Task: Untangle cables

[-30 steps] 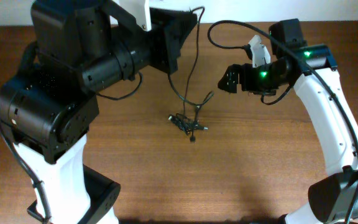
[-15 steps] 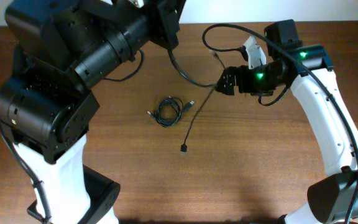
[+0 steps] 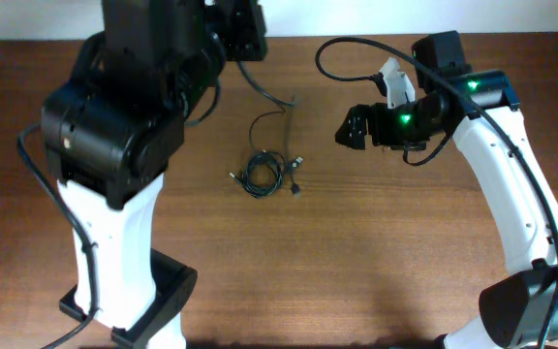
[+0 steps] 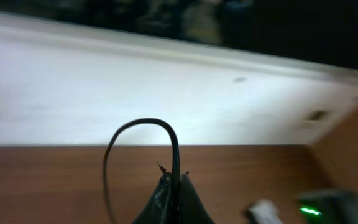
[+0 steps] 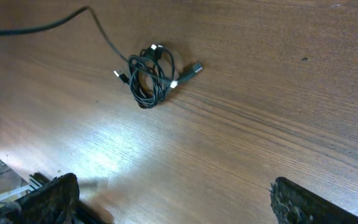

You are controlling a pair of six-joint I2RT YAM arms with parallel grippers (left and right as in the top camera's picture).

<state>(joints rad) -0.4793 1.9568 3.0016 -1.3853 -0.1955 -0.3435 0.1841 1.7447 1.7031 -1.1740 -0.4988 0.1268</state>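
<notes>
The cables lie as a small black coiled bundle on the wooden table, with silver-tipped plugs sticking out; the right wrist view shows the bundle as well. One thin strand runs from the bundle up to my left gripper at the table's far edge. In the left wrist view the left gripper is shut on that strand, which arches above the fingers. My right gripper hovers open to the right of the bundle, nothing between its fingers.
A white wall borders the table's far edge just behind the left gripper. The left arm's bulky body overhangs the table's left part. A thick black arm cable loops above the right gripper.
The left arm has swung back and to the left, drawing the pinched strand toward the far edge. The bundle slid slightly left and settled; the strand's loose end pulled in beside it. The right gripper barely moved.
</notes>
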